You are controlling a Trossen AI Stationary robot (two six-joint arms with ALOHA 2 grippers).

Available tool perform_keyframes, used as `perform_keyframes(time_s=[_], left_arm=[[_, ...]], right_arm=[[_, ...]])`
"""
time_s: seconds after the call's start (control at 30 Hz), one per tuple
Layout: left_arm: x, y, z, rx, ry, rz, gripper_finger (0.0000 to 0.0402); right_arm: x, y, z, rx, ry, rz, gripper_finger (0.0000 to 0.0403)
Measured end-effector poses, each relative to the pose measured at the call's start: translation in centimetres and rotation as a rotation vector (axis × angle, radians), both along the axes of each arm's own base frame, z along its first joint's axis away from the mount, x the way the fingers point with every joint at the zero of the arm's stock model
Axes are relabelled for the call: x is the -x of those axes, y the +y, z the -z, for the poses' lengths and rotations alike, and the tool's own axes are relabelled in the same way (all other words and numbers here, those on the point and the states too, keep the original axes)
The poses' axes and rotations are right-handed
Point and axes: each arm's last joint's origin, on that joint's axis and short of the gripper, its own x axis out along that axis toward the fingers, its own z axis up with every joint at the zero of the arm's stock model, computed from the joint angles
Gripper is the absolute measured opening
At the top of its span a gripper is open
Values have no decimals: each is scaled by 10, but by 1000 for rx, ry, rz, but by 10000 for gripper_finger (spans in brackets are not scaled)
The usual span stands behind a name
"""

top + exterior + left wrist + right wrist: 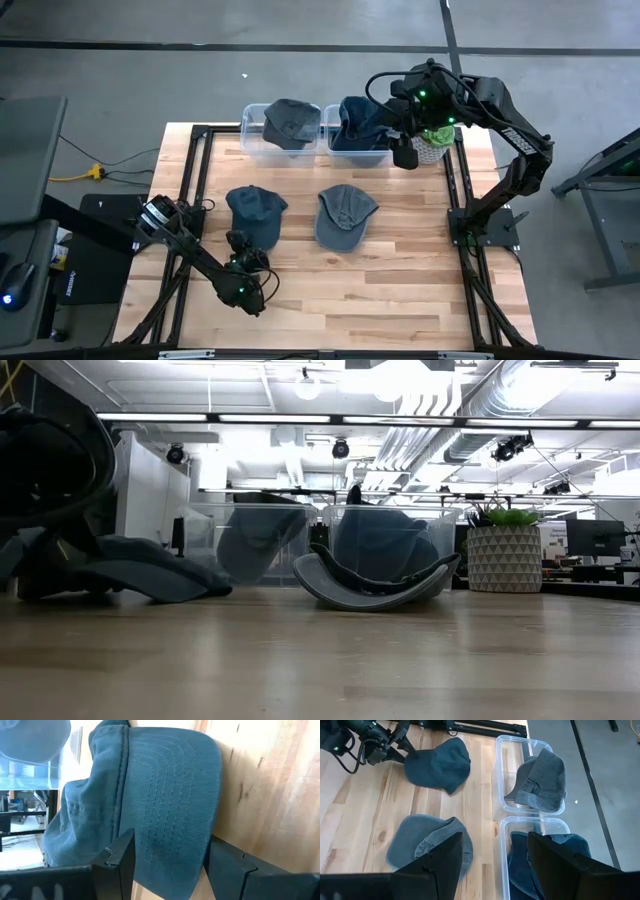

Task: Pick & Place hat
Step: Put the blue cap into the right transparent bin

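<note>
Tabletop [400, 280]: pale wood planks, visible grain, smooth satin finish; faint sheen in low view.
Tabletop frame [200, 160]: black metal rails, matt.
Left bin [250, 145], right bin [385, 158]: clear plastic, smooth, glossy walls.
Blue cap [165, 805]: woven cloth, matt, fine ribbed weave; brim carries parallel stitch rows.
Grey cap [345, 215]: cloth, matt, faded washed look.
Left hand [170, 865] fingers [122, 865]: black hard plastic, matt, smooth.
Planter [505, 558]: pale, faceted surface, matt.
</note>
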Motion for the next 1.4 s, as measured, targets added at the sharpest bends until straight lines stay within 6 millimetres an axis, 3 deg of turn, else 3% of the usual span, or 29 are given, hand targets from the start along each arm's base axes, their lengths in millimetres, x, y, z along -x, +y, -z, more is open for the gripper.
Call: perform_keyframes(time_s=[0.27, 0.37, 0.53, 0.83, 1.03, 1.17, 1.4], left_arm=[[0, 1, 0, -18, -15, 11, 165], [0, 0, 0, -15, -14, 9, 126], [0, 0, 1, 12, 0, -4, 20], [-3, -5, -2, 89, 3, -55, 0], [-7, -9, -27, 36, 41, -63, 1], [-8, -8, -56, -37, 42, -78, 1], [-3, -1, -101, 0, -176, -122, 1]], right_arm=[[0, 0, 0, 0, 0, 1, 216], [0, 0, 0, -5, -1, 6, 216], [0, 1, 0, -12, -6, 10, 216], [-6, 9, -3, -4, -50, -20, 216], [-7, 11, -4, 3, -49, -19, 216], [-7, 11, -4, 2, -49, -16, 216], [-7, 11, -4, -8, -51, -7, 216]])
